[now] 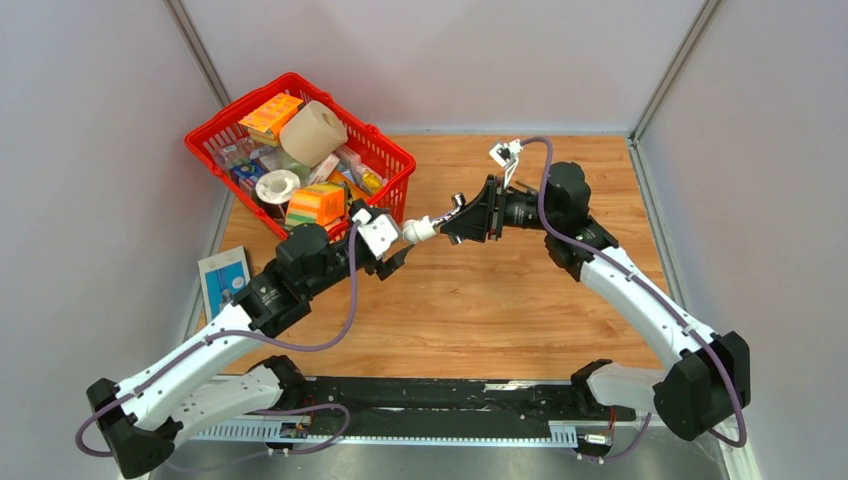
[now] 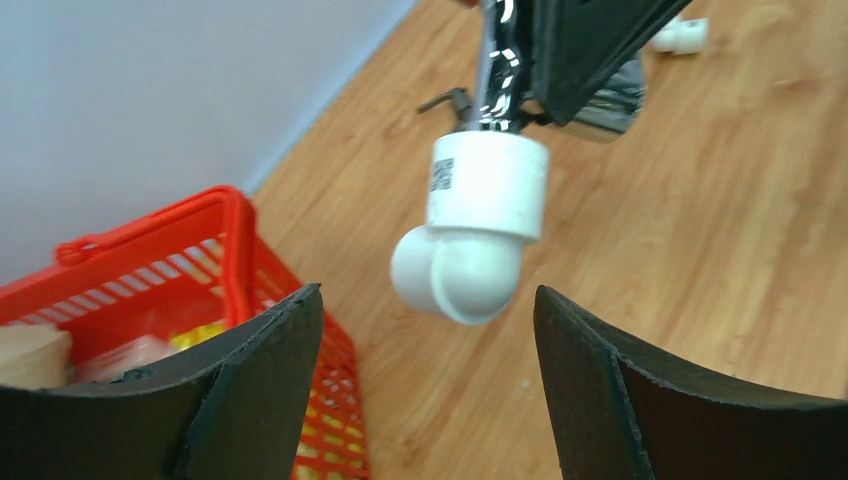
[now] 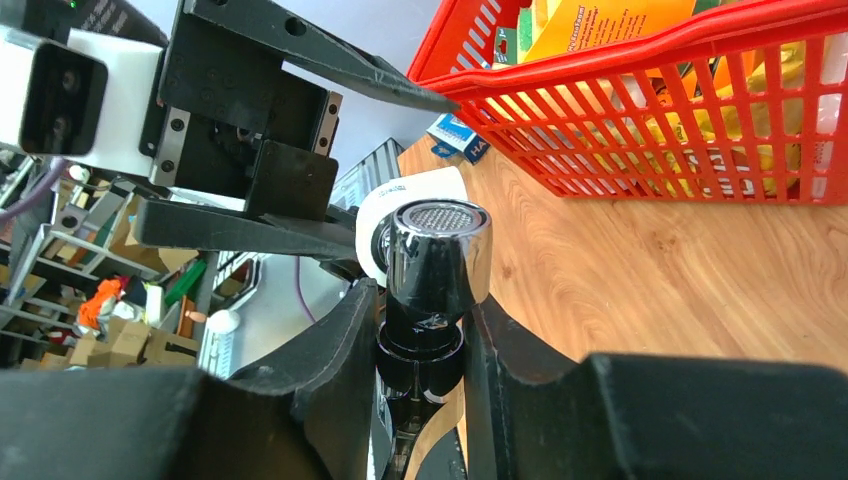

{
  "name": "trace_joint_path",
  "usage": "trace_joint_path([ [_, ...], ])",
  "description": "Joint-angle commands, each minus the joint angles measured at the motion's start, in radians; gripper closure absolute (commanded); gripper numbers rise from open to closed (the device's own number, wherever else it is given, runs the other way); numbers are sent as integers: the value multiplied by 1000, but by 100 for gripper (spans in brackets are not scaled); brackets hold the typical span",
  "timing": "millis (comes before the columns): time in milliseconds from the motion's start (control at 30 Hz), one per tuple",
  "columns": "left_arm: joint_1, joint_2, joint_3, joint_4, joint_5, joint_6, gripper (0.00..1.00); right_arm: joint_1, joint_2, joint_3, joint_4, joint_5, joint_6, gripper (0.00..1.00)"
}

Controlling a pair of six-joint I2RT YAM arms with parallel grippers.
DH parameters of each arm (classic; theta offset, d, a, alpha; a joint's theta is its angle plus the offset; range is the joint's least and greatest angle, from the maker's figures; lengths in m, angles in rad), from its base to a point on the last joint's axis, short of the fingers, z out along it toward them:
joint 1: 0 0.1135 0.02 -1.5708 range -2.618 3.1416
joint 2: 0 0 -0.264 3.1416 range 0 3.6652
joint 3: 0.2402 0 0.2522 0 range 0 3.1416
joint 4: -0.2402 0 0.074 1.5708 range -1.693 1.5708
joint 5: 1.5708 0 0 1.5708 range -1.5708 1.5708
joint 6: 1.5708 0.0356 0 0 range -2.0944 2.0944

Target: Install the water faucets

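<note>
- Top view: right gripper [image 1: 452, 228] has the silver faucet [image 1: 457, 203] mid-air, white elbow fitting [image 1: 420, 232] on its end, left gripper [image 1: 402, 246] just beside it
- Left wrist: fingers [image 2: 250, 400] spread wide, touching nothing; the fitting hangs on the faucet by itself, but that joint isn't done yet
- Right wrist: fingers [image 3: 330, 380] clamped on the faucet body
- Still to do, I'd guess: that joint, then the second faucet, nowhere in sight
</note>
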Motion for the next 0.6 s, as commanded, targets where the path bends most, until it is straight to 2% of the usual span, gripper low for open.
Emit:
trace_joint_path([
  [0, 69, 32, 78, -50, 302, -173, 17, 1, -37, 35, 46, -28, -83, 100],
  [67, 119, 61, 102, -36, 378, -312, 17, 0, -57, 27, 46, -8, -127, 100],
  [200, 201, 72, 93, 42, 509, -480, 15, 0, -86, 12, 52, 3, -190, 100],
  [300, 235, 99, 130, 7, 475, -612, 15, 1, -103, -11, 96, 5, -206, 100],
  [367, 264, 98, 109, 66, 474, -776, 15, 0, -122, -40, 142, 18, -221, 100],
  [433, 276, 57, 61, 175, 459, -1027, 15, 0, -143, -74, 180, 44, -247, 100],
  [500, 278, 34, 31, 231, 417, -1159, 15, 0, -154, -111, 234, 52, -253, 100],
  [567, 276, 24, 26, 219, 360, -1259, 15, 0, -163, -155, 315, 60, -246, 100],
])
